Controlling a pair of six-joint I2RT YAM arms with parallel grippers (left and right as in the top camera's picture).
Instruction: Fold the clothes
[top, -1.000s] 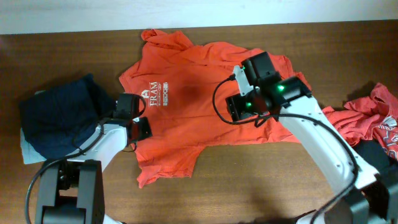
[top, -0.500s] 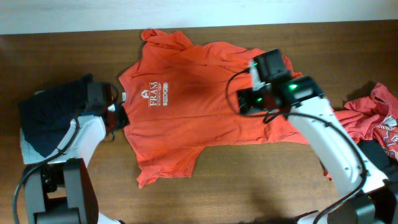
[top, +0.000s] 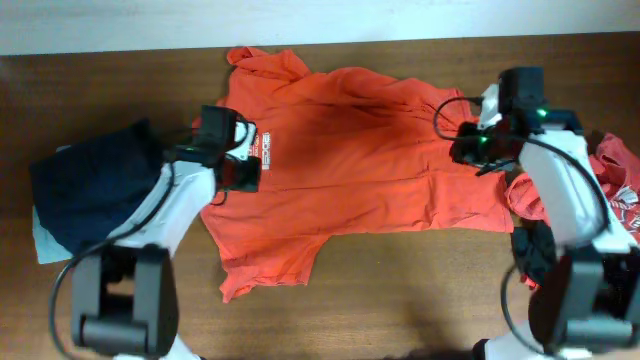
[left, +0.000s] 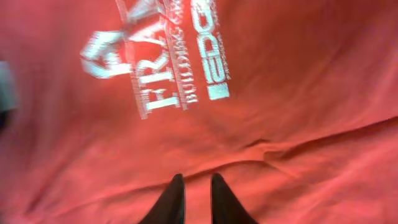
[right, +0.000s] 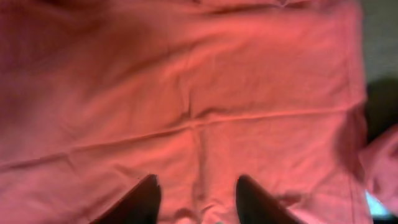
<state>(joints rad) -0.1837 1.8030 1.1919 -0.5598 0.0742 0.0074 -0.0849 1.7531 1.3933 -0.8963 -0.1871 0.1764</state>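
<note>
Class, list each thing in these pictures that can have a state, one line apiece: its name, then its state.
orange shirt, spread flat, print up, wrinkled, not yet folded.
navy garment, crumpled in a heap at the left.
red clothes, bunched in a heap at the right.
left hand, nearly closed by the shirt's print; whether it pinches cloth cannot be told.
right hand, open above the shirt.

The shirt is lying spread at the centre of the counter. A heap is sitting at its 9 o'clock, a second heap at its 3 o'clock. The left pincer is hanging over the shirt's 9 o'clock side, the right pincer over its 3 o'clock side.
</note>
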